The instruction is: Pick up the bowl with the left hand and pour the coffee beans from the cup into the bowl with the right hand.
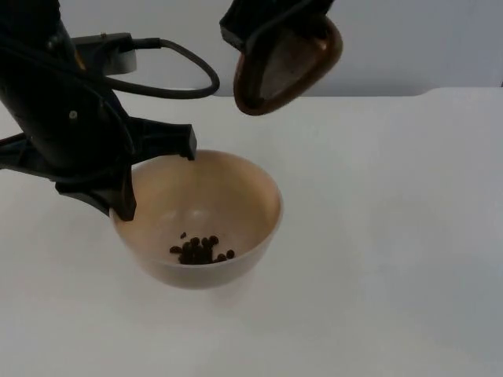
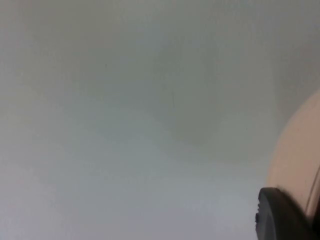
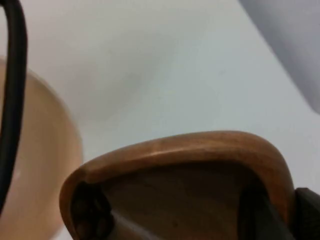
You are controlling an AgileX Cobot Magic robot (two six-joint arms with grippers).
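- The left gripper (image 1: pixel 153 177) sits at the left of the top view, clamped on the left rim of the bowl (image 1: pixel 236 196): one black finger runs along the back rim and the other reaches down over the near-left rim.
- In the left wrist view a black fingertip (image 2: pixel 280 217) lies against the bowl's pale peach wall (image 2: pixel 300 160).
- The bowl is at the centre of the top view, upright, over the white table (image 1: pixel 393 236); whether it is lifted or resting I cannot tell.
- A small heap of dark coffee beans (image 1: pixel 200 250) lies at the bottom of the bowl, towards its near side.
- The right gripper (image 1: pixel 271 20) is at the upper middle of the top view, closed on the brown wooden cup (image 1: pixel 287 67), with a black finger along the cup's upper rim.
- The cup hangs above and behind the bowl, well apart from it, tipped so its mouth faces towards the camera.
- From the right wrist view the cup's rounded rim (image 3: pixel 190 147) and dark inside are close up, with the bowl's edge (image 3: pixel 45 165) beside it.
- The grey partition wall (image 1: pixel 432 39) stands behind the table.
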